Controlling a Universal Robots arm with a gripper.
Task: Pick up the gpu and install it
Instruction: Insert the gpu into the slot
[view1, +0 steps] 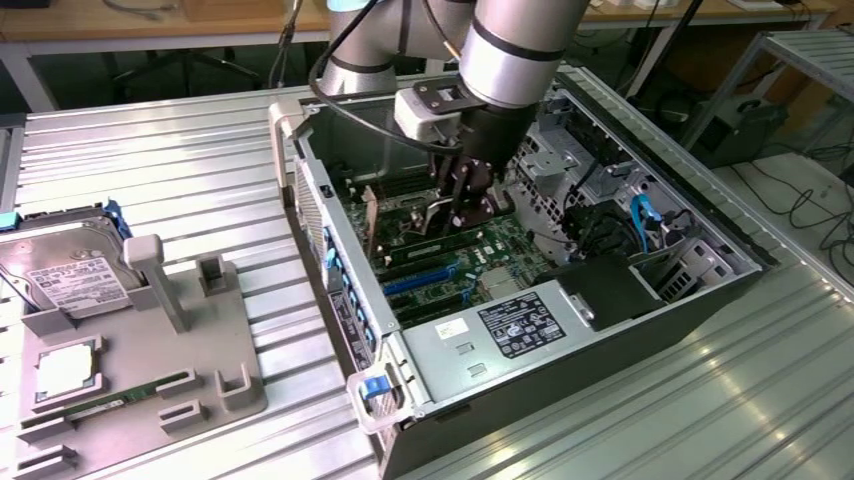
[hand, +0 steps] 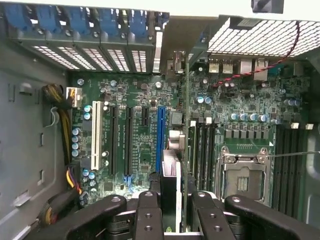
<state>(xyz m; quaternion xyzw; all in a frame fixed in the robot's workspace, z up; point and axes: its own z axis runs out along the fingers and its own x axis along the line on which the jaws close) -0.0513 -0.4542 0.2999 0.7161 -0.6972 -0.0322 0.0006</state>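
My gripper (view1: 465, 215) reaches down into the open computer case (view1: 400, 345), over the motherboard. It is shut on the gpu (hand: 171, 176), which stands on edge between my two black fingers (hand: 147, 215). In the wrist view the card's thin edge runs from my fingers to its silver end bracket (hand: 176, 62) at the case's rear slot openings. It sits between the blue expansion slot (hand: 160, 137) and the memory slots (hand: 202, 150). In the exterior view the gpu (view1: 434, 222) shows as a low dark strip under my gripper. I cannot tell whether its connector is seated in a slot.
Beside the card lie the CPU socket (hand: 245, 175), a white slot (hand: 95, 135) and yellow power wires (hand: 65, 125). In the exterior view a power supply (view1: 527, 325) fills the near side and a blue cable piece is at the case's right end. At the exterior view's left, a grey tray (view1: 200, 340) holds a hard drive (view1: 67, 280) and a green memory stick (view1: 114, 405).
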